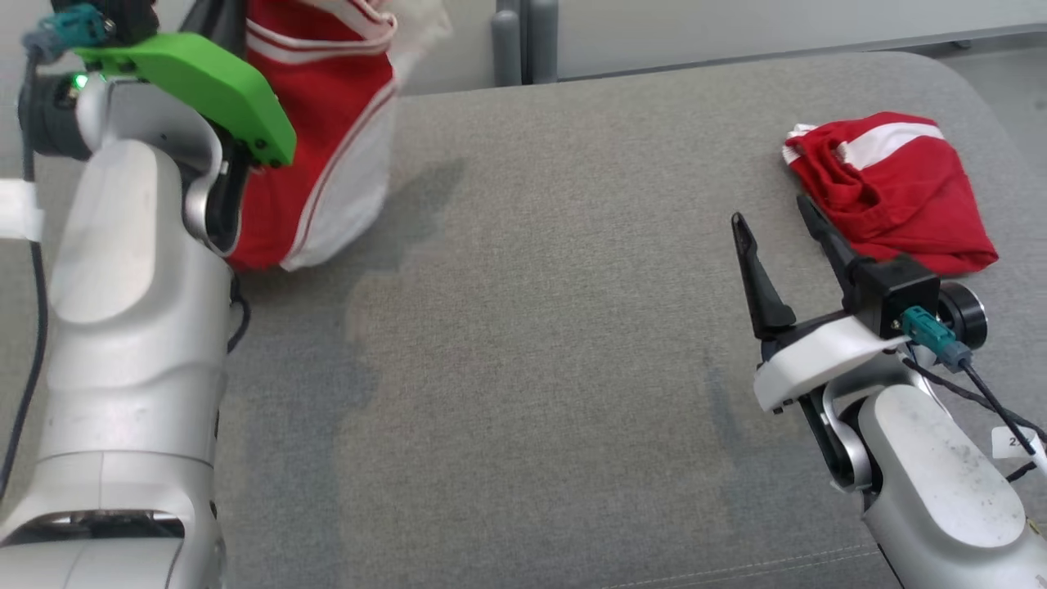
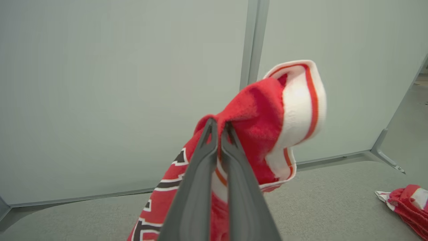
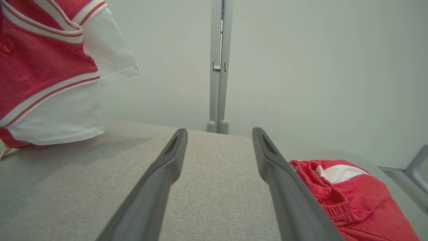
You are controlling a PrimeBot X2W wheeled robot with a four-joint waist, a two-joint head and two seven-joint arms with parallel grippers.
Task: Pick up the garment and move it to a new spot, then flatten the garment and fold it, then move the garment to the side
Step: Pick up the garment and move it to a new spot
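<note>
Where I look down, one grey padded surface [image 1: 532, 352] takes most of the head view. Behind it stand two pale wall panels [image 3: 317, 67], joined by one grey post [image 3: 219, 67].

Garments counted: two.
- First, the garment [image 1: 327, 147], red with white panels and thin stripes. It hangs at the far left of the surface, bunched at its top in my left pincer [image 2: 219, 125]. Its lower hem reaches the surface or stops just above it; I cannot tell which.
- Second, a red bundle [image 1: 891, 192] with one white band. It lies crumpled on the surface at the far right, well apart from the first.

Pincers counted: two, with two dark fingers each.
- Left pincer is pressed together on a red fold of the garment, and cloth spills past both fingers [image 2: 200, 174].
- Right pincer [image 1: 773, 211] is held well above the surface, fingers spread wide with nothing between them. Its outer finger appears just beside the red bundle's near edge, but is higher up and not touching it.

One green bracket [image 1: 204, 90] sits on my left wrist.
</note>
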